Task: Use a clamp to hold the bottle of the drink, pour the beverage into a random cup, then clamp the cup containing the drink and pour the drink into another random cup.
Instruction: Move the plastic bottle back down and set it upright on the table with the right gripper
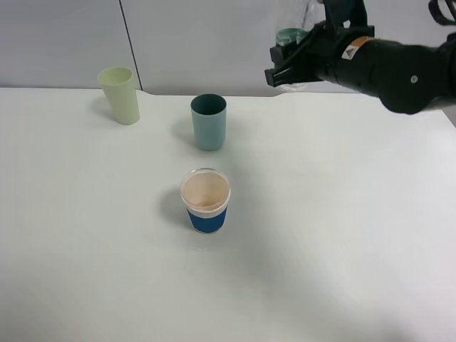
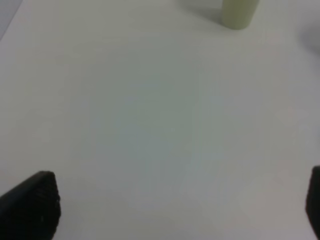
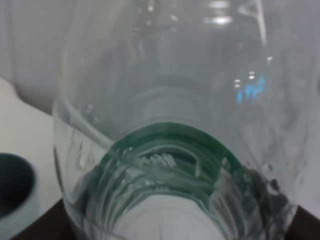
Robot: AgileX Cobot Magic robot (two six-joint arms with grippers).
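Right gripper held a clear green-labelled plastic bottle aloft on its way to being set down; left gripper stood open.

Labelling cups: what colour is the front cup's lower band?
Blue band, clearest in the exterior high view.

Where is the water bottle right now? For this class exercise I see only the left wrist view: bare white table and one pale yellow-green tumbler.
Observer: The bottle is held off the table in the shut right gripper, at the back right of the high view.
Operator: Which cup stands nearest it?
Observer: The teal tumbler, upright, left of the gripper in the high view and not under the bottle.
Operator: Any third cup?
Observer: Yes, the blue-banded cup stands in front of the teal tumbler, apart from it.
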